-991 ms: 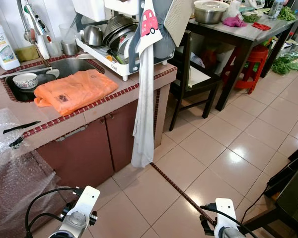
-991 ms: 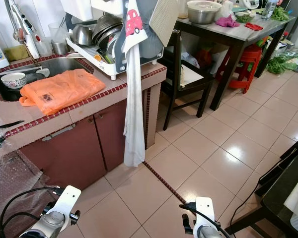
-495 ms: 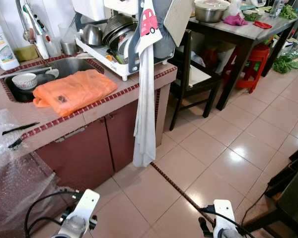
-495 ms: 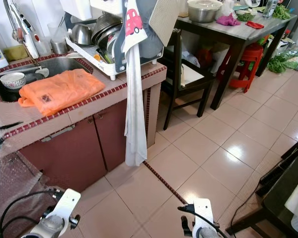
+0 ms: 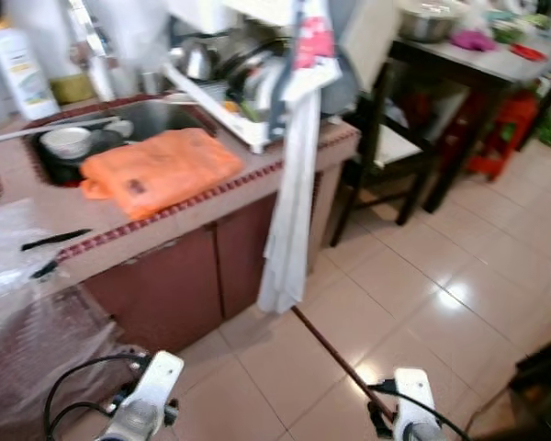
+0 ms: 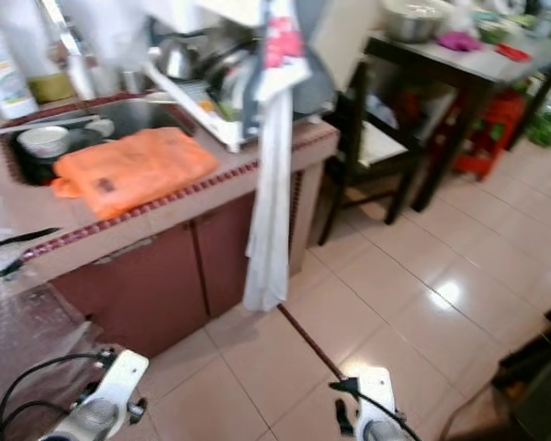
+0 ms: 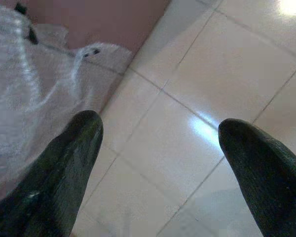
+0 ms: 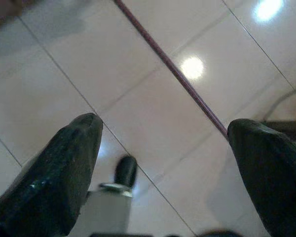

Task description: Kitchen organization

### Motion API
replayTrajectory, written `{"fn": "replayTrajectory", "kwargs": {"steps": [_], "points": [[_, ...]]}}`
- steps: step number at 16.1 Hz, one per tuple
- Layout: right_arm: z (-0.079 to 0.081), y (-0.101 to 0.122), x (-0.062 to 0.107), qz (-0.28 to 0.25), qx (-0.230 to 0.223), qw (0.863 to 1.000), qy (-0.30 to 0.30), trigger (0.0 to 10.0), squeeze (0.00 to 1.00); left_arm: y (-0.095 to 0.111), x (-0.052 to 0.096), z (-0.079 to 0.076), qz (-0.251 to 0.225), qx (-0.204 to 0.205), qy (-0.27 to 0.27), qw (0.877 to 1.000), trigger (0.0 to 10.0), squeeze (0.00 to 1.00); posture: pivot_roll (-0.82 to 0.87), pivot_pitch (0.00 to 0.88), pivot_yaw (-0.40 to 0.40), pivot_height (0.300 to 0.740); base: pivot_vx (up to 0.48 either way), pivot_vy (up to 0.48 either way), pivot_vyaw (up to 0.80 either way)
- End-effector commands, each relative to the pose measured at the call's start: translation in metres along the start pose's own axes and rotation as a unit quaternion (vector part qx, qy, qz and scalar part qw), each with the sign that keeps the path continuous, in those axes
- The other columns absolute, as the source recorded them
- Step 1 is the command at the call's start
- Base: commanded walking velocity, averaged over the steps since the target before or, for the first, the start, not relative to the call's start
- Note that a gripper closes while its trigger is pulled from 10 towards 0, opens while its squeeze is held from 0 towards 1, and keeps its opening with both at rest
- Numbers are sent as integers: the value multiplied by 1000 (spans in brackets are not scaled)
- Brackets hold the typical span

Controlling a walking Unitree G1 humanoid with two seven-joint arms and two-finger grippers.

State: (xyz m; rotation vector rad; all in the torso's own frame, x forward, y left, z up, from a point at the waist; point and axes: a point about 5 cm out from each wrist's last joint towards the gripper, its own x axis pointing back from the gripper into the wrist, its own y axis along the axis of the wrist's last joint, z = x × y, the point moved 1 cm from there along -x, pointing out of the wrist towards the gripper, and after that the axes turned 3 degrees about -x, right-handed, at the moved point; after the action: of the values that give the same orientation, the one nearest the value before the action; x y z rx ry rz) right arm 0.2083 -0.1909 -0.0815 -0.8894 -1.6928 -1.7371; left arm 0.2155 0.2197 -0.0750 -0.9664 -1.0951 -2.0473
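An orange plastic bag lies on the tiled counter beside the sink, which holds a white bowl. A dish rack full of pots stands at the counter's right end, and a long white towel hangs from it down to the floor. Both arms hang low over the floor tiles, with only their wrists at the bottom of the eye views. In the left wrist view my left gripper is open above the floor, next to bubble wrap. My right gripper is open over bare tiles.
A dark dining table with a metal pot stands at the back right, a black chair before it and a red stool beneath. Bubble wrap drapes off the counter's left end. A dark strip crosses the floor tiles.
The whole picture has shifted right and blurred, so the camera has turned left. Both arms hang as before.
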Motion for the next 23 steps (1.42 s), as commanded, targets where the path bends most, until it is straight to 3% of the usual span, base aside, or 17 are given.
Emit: {"fn": "replayTrajectory", "kwargs": {"steps": [1,5,12,23], "points": [[-9,-3,1,3,1,1000,-11,10000,0,9,0,-2,-14,0,-4,1000,10000,0,24,0,-35,740,285,0,0],[-9,-2,1,1,1,1000,-10,10000,0,10,0,-1,-14,0,-3,1000,10000,0,23,0,-32,740,286,0,0],[-10,-2,1,3,1,1000,-12,10000,0,14,0,1,-24,-5,2,1000,10000,0,22,0,-30,740,0,0,0],[-12,-8,2,11,1,1000,-16,10000,0,14,0,0,-24,-4,1,1000,10000,0,21,0,-28,740,0,-419,0]]}}
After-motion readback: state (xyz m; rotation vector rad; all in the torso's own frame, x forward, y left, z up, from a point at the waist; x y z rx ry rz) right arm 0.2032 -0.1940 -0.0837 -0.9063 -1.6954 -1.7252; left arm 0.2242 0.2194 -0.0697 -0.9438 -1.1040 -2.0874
